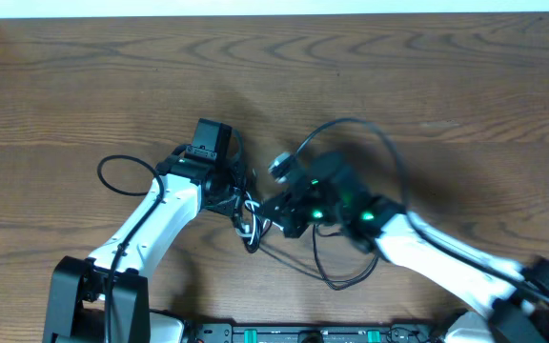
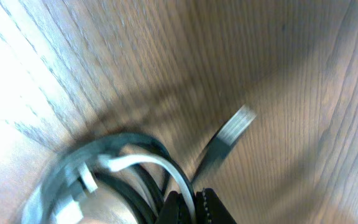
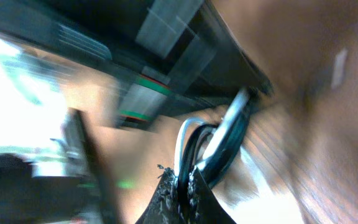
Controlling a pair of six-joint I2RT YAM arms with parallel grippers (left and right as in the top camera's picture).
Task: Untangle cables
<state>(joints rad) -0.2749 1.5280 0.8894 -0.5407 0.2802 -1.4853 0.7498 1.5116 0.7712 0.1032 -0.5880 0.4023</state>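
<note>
dark fingertips [image 2: 211, 208] of the left gripper [image 2: 189, 208] fill the bottom of its wrist view, pinched nearly together on the cables [image 2: 166, 180]. the white cable [image 2: 178, 177] and at least one black strand [image 2: 132, 190] run into the gap. the right gripper [image 3: 180, 198] looks clamped in the same way, with white and black strands rising from between its fingers, though blur makes the exact hold hard to read.

from above, the two grippers sit just beside each other over the knot at the middle of the table [image 1: 446, 76]. outward from there, one black loop [image 1: 112, 176] trails left, another arcs past the right wrist, and a third lies toward the robot's base. a plug [image 2: 232, 127] rests on the wood beyond the left fingers.

the risk, as i judge it: both grippers appear to hold the same bundle, so pulling apart could cinch the knot tighter rather than free a strand. the plug could also snag in a loop and drag everything along.
</note>
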